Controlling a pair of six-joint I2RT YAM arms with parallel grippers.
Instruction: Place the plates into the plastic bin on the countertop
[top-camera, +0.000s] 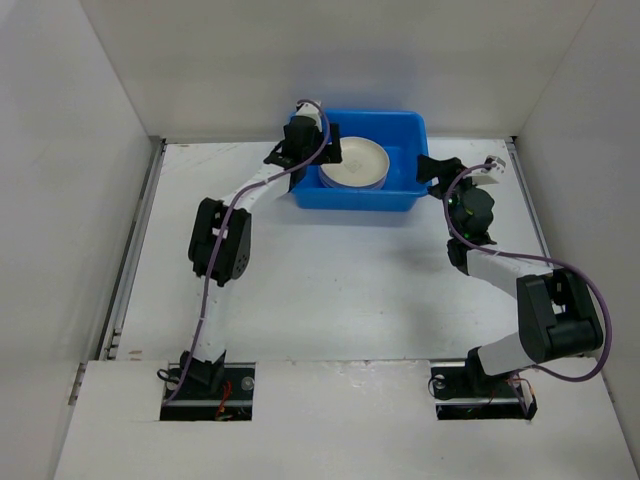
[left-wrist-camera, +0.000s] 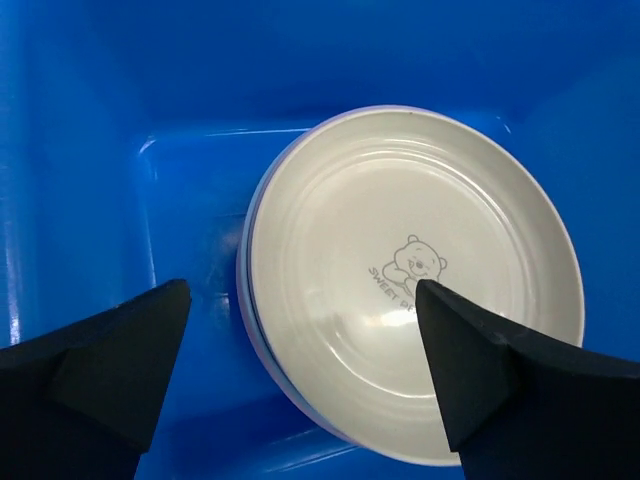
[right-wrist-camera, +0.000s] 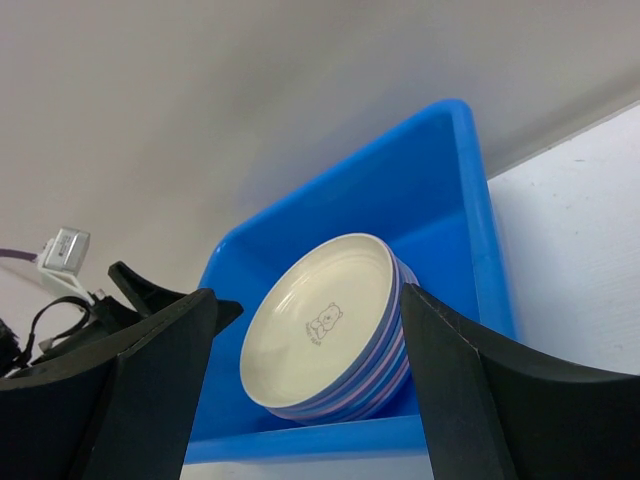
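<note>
A stack of plates (top-camera: 353, 163) lies inside the blue plastic bin (top-camera: 350, 200) at the back of the white countertop (top-camera: 330, 285). The top plate is cream with a small bear print (left-wrist-camera: 400, 250); pink, blue and lavender rims (right-wrist-camera: 375, 375) show beneath it. My left gripper (top-camera: 306, 148) hovers over the bin's left half. In the left wrist view the left gripper (left-wrist-camera: 302, 290) is open above the stack's left edge, holding nothing. My right gripper (top-camera: 433, 174) stands just outside the bin's right wall. The right gripper (right-wrist-camera: 308, 293) is open and empty, facing the stack.
White walls enclose the countertop on three sides. Metal rails run along its left edge (top-camera: 130, 260) and its right edge (top-camera: 530, 215). The left arm's elbow (top-camera: 220, 242) hangs over the left middle of the surface, and the right arm's elbow (top-camera: 555, 320) sits near the front right.
</note>
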